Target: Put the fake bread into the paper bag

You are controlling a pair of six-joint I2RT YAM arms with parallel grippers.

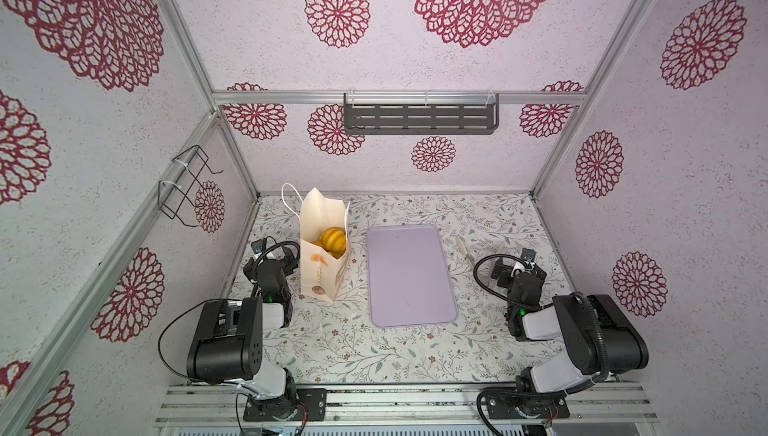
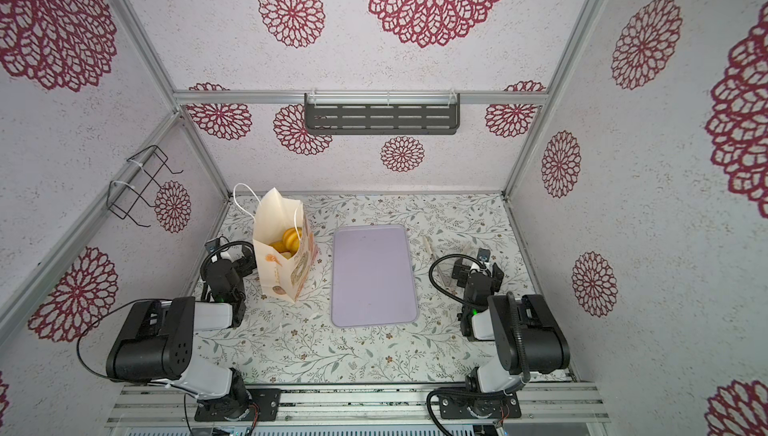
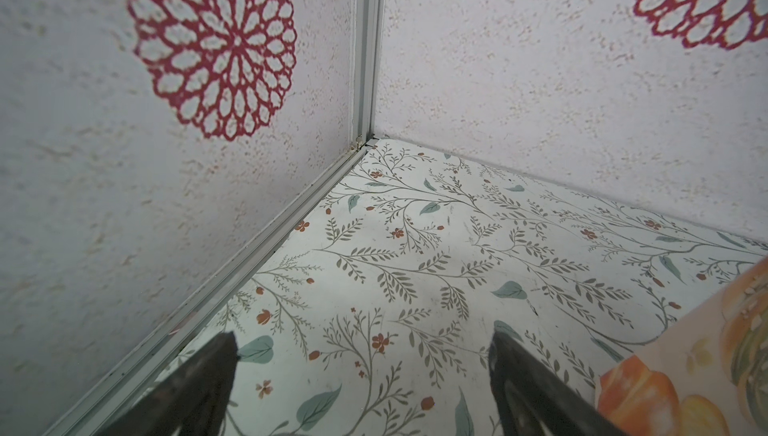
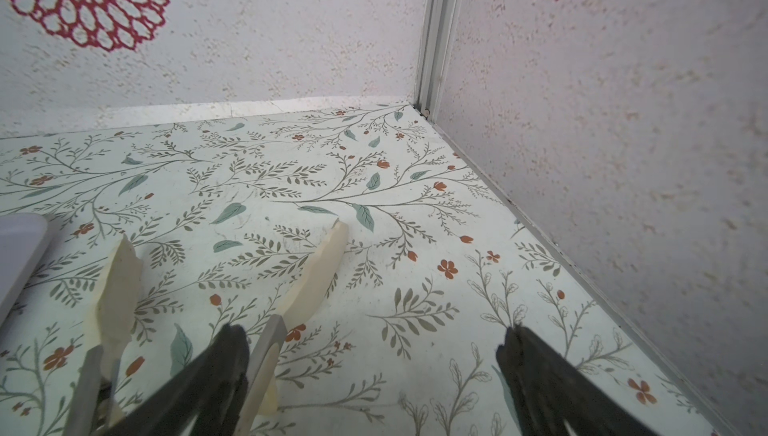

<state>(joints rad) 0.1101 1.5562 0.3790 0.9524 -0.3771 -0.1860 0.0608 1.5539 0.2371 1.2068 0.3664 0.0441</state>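
The left tool (image 3: pixel 365 342) and the right tool (image 4: pixel 374 334) sit low over the table (image 1: pixel 332 350) at lower left and lower right of both top views. Their jaws are spread and hold nothing, which is probably a rest pose. Tongs (image 4: pixel 320 271) lie just beside the right tool. At centre, the tray (image 1: pixel 409 276) is bare. Left of it the paper bag (image 1: pixel 320 271) stands upright with its mouth open for loading from above. The fake bread (image 1: pixel 333 239) lies inside, so the task appears complete.
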